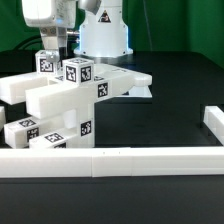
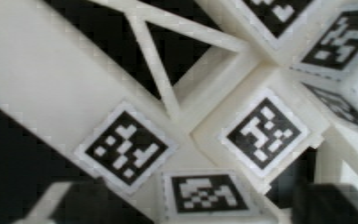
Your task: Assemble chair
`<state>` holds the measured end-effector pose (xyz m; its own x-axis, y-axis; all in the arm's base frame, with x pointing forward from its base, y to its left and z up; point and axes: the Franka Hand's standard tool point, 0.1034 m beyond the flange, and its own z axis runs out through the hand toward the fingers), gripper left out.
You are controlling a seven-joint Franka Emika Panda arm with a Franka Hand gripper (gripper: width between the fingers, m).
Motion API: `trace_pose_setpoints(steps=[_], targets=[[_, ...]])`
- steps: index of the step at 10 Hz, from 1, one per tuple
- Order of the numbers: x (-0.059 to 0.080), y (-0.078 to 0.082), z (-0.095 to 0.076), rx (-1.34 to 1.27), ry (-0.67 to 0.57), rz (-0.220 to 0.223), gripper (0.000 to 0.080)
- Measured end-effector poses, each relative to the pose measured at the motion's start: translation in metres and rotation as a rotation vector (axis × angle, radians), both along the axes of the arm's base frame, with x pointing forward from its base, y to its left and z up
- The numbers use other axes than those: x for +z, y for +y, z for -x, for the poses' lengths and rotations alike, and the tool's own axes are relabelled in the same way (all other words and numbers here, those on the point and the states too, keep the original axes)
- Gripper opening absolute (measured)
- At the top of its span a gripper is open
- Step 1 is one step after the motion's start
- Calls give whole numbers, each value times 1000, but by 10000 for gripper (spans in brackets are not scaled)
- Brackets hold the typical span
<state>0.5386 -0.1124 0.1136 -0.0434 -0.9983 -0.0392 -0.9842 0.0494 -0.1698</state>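
Note:
The chair [image 1: 70,100] is a blocky cluster of white tagged parts at the exterior view's left, with bars reaching right and toward the front. My gripper [image 1: 50,47] hangs straight down over its rear upper corner, with its fingers on either side of a tagged block [image 1: 47,60]. In the wrist view the gripper [image 2: 202,203] is close over the chair's parts: a small tagged face [image 2: 202,190] lies between the two dark fingers [image 2: 341,200], which stand apart on either side of it. Several larger tagged faces [image 2: 265,128] and a framed panel [image 2: 87,70] fill the rest of that view.
A long low white border wall [image 1: 110,162] runs along the front, and a short section [image 1: 213,118] turns back at the exterior view's right. The arm's white base [image 1: 103,35] stands behind the chair on the black table [image 1: 165,120].

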Motion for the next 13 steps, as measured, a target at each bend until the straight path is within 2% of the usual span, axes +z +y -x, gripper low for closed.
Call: trace_pose_setpoints(steps=[1, 2, 3, 13], targets=[[-2, 0, 0, 47, 1, 11, 569], [-2, 0, 0, 148, -2, 29, 633], [-2, 0, 1, 213, -4, 40, 644], [-1, -10, 3, 1268, -13, 227, 649]])
